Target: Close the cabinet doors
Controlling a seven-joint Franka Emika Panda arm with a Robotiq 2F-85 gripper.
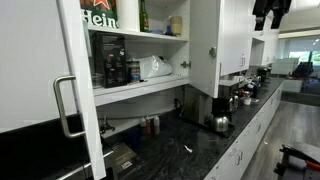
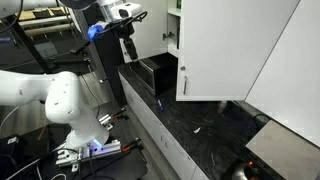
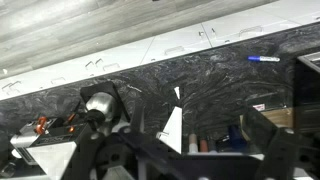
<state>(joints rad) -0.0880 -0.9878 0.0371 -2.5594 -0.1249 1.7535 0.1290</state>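
Since both cabinet doors (image 2: 235, 45) hang open and your pincer (image 2: 127, 52) sits clear, spread and empty, you're at approach: push one door's face next.

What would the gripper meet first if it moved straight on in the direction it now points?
Probably the black countertop. The gripper points downward in an exterior view, and the wrist view shows mostly bare counter ahead, with a silver kettle off to one side. Depth is unclear, so this is uncertain.
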